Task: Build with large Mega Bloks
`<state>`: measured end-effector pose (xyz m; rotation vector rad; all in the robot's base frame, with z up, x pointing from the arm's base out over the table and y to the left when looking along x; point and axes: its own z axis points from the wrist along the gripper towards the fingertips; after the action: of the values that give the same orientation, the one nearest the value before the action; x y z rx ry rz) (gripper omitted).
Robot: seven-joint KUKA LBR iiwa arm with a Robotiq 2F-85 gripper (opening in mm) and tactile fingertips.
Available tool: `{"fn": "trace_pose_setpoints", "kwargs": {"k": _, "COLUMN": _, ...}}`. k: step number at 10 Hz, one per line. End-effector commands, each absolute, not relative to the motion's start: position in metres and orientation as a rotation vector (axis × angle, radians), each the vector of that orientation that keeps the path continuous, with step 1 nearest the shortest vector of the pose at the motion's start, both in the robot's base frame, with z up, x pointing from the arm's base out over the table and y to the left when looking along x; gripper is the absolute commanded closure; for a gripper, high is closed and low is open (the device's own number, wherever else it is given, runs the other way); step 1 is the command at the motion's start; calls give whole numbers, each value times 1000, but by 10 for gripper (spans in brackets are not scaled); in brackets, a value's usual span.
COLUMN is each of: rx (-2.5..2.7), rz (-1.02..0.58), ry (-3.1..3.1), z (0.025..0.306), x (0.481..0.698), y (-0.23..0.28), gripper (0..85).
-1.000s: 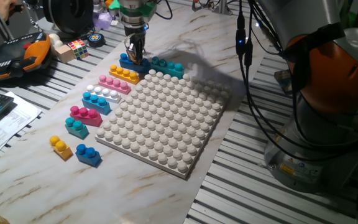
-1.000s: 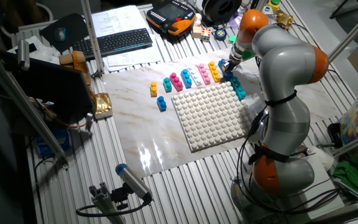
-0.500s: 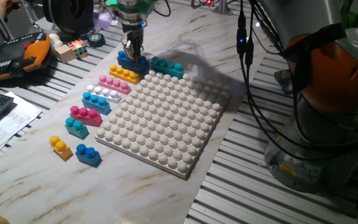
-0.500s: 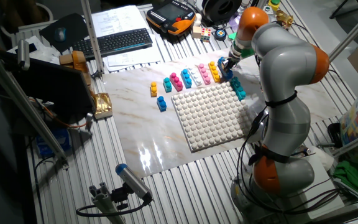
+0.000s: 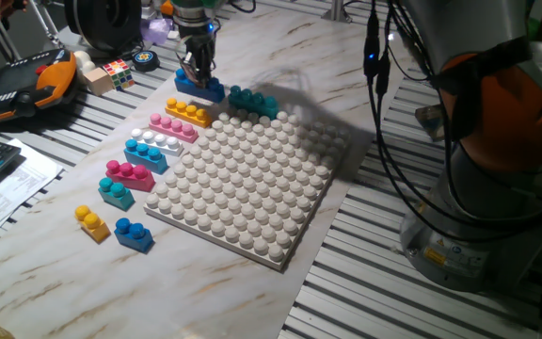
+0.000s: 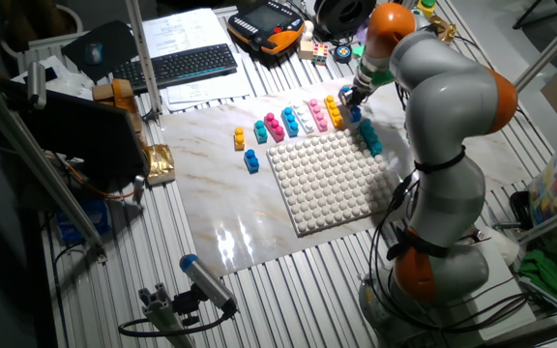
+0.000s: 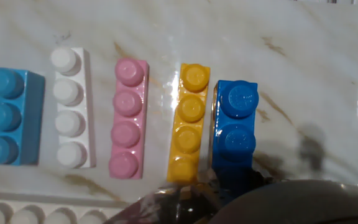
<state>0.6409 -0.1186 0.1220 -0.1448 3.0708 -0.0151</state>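
While no writing is legible, the claw (image 5: 199,73) grips the blue brick (image 5: 202,89).

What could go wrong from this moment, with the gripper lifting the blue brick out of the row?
1. The gripper seems to hold the blue brick by one end only, so it may tilt or slip out.
2. In the hand view the blue brick sits tight against the yellow brick, which might get dragged or nudged.
3. The teal brick lies close by and could be bumped.

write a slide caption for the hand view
The tool grips the blue brick beside the orange-yellow brick, pink brick and white brick on the marble table.
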Motion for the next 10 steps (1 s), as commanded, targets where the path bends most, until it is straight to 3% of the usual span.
{"fn": "trace_pose_setpoints", "kwargs": {"k": 1, "rx": -143, "rz": -25, "ry": 3076, "z": 127, "x": 634, "y": -115, "gripper": 840}}
{"fn": "trace_pose_setpoints", "kwargs": {"k": 6, "rx": -123, "rz": -59, "ry": 3107, "z": 139, "x": 589, "y": -103, "gripper": 840}}
{"fn": "trace_pose_setpoints", "kwargs": {"k": 10, "rx": -114, "rz": -54, "ry": 3108, "z": 132, "x": 579, "y": -105, "gripper": 843}}
